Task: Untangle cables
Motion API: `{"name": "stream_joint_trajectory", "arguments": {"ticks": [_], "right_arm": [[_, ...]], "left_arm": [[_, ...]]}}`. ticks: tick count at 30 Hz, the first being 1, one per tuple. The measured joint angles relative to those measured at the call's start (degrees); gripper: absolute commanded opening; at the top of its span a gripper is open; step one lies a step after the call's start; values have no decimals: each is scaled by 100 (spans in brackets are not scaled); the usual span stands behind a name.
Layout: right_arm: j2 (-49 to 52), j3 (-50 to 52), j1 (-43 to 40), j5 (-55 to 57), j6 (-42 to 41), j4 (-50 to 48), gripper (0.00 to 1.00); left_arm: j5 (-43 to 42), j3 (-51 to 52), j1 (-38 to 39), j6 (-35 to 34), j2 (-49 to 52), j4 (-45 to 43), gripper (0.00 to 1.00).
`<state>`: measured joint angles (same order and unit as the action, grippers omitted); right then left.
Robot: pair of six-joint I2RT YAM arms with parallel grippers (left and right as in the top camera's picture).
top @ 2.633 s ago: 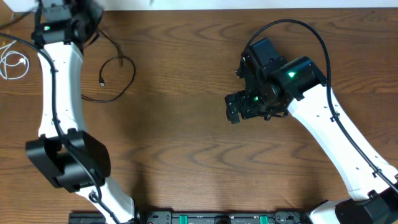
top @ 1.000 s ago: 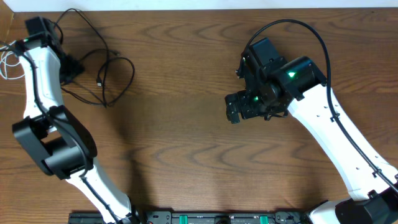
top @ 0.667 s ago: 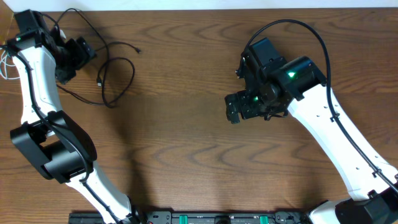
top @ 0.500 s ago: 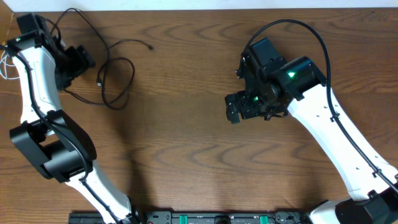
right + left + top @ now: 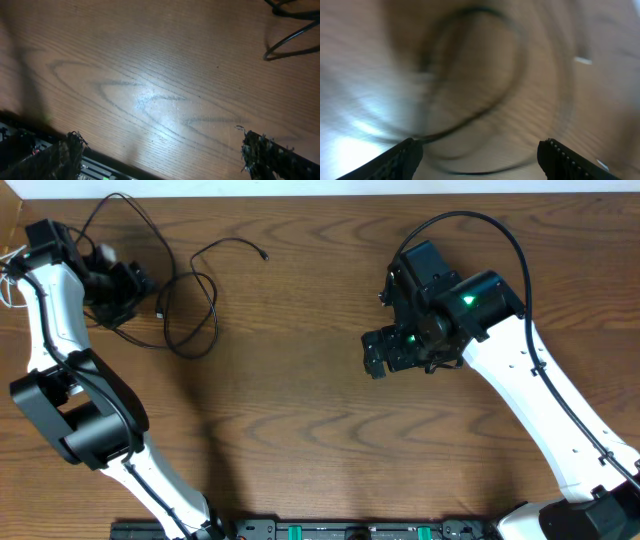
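- You have the black cables point(image 5: 214, 315) at about 10 o'clock on the surface point(image 5: 320, 470), lying in loose loops that cross one another.
- One thin end runs out toward 12 o'clock and stops at a small plug point(image 5: 265, 256), clear of the loops. A second plug point(image 5: 161, 311) lies inside the biggest loop.
- Another black loop arches along the far edge at 11 o'clock, just above your left arm point(image 5: 50, 310).
- Only a sliver of the white cable point(image 5: 8, 268) shows, at the 9 o'clock edge behind that arm. You cannot tell from here how it is coiled.
- Your left jaws sit at the 9 o'clock side of the black loops. The left wrist view is badly smeared, but both fingertips show at the bottom corners with a wide gap, so the jaws are apart.
- A dark loop lies ahead of them in that view. The blur hides whether it touches either finger, and nothing shows clamped.
- Your right arm point(image 5: 530, 370) reaches in from 4 o'clock, well apart from the cables.
- Your right jaws hang just to the 3 o'clock side of the surface's middle. They are spread wide over bare wood, with nothing between them.
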<state>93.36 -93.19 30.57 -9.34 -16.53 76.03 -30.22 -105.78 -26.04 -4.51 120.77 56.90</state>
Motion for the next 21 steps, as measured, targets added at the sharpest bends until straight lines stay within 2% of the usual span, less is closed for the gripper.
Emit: {"name": "stream_joint_trajectory", "arguments": {"ticks": [3,4,8,15,21], "right_arm": [[0,0,0,0,0,0,99],[0,0,2,0,0,-2,99],[0,0,2,-2,-2,-2,99],[0,0,2,0,0,-2,99],[0,0,2,0,0,-2,99]], "left_arm": [[-743,0,166,227,0,-59,78],[-879,0,264,308,0,-59,74],[-769,0,730,455,0,-55,73],[306,81,1589,516,0,-192,67],[1790,153,1965,254,0,-361,67]]}}
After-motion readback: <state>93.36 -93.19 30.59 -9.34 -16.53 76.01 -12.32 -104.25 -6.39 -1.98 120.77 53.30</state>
